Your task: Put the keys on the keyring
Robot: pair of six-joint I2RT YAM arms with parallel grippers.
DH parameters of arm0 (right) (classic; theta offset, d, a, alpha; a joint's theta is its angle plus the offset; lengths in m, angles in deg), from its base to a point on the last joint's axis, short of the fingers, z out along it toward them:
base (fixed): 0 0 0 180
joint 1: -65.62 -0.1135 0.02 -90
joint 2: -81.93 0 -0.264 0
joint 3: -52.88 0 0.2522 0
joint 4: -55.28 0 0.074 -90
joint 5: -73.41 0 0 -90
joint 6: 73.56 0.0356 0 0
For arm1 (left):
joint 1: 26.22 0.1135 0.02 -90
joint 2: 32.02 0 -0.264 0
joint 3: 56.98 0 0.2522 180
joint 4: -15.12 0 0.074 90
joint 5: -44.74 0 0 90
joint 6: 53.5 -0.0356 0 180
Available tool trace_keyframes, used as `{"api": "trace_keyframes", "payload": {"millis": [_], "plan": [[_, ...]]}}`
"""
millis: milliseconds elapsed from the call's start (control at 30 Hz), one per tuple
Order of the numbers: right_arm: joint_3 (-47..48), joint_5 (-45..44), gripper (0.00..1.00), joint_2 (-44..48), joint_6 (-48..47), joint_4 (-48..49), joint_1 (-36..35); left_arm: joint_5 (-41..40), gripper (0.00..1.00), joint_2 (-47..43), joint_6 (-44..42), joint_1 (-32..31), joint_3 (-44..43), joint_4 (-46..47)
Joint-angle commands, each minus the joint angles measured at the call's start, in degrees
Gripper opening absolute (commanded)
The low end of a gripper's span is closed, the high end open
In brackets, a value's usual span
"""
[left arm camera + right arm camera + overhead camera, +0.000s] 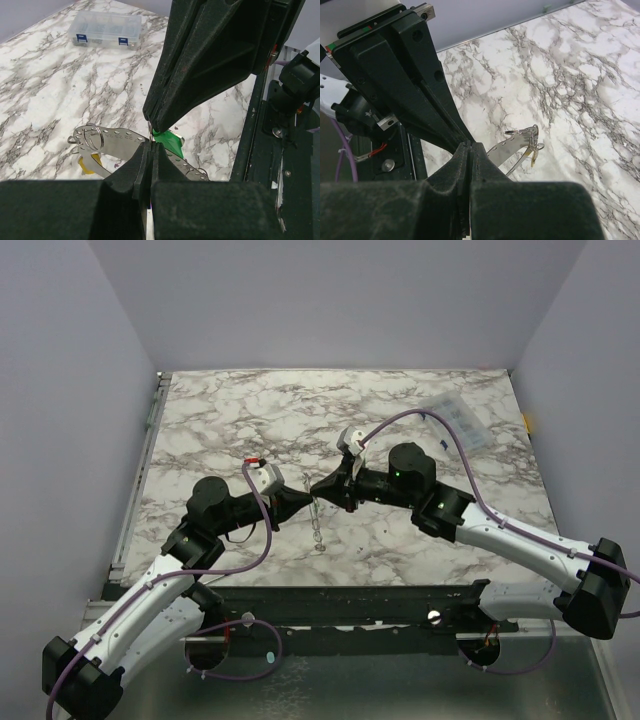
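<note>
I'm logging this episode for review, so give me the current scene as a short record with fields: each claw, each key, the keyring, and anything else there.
left claw: shut on the keyring, tip to tip with the other claw
right claw: shut on a thin wire of the keyring
green key: just below the right claw's tip
yellow key: at the keyring's other end, by its rings
keyring position: hangs from both claws; contact with the table cannot be told
clear plastic box: far right of the table
</note>
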Motion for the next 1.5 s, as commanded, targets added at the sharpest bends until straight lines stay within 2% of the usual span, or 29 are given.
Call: {"api": "trace_keyframes", "payload": {"millis": [0, 833, 1067, 1133, 1300, 1400, 1467], "plan": [[0.88, -3.57, 0.01, -0.23, 0.26, 1.97, -0.20, 1.73, 0.00, -1.07, -0.42, -0.63, -0.86, 2.48], [1.01, -8.92, 0.01, 0.13, 0.81, -1.26, -0.20, 1.25, 0.00, -2.04, -1.01, -0.93, -0.68, 2.33], [1.04, -6.97, 0.05, -0.09, 1.65, -1.93, -0.20, 0.50, 0.00, -2.74, -1.45, -0.99, -0.59, 2.30], [1.04, -6.01, 0.08, -0.23, 1.75, -2.06, -0.20, 0.37, 0.00, -2.87, -1.53, -0.96, -0.59, 2.26], [1.22, -5.66, 0.22, -0.31, 2.22, -2.24, -0.20, 0.26, 0.00, -3.03, -1.62, -0.95, -0.59, 2.22], [0.99, -7.19, 0.36, 0.44, 2.63, -1.53, -0.20, 0.15, 0.00, -3.12, -1.62, -1.00, -0.59, 2.14], [0.71, -7.90, 0.41, 1.13, 2.70, -1.04, -0.20, 0.14, 0.00, -3.22, -1.62, -1.00, -0.59, 2.19]]}}
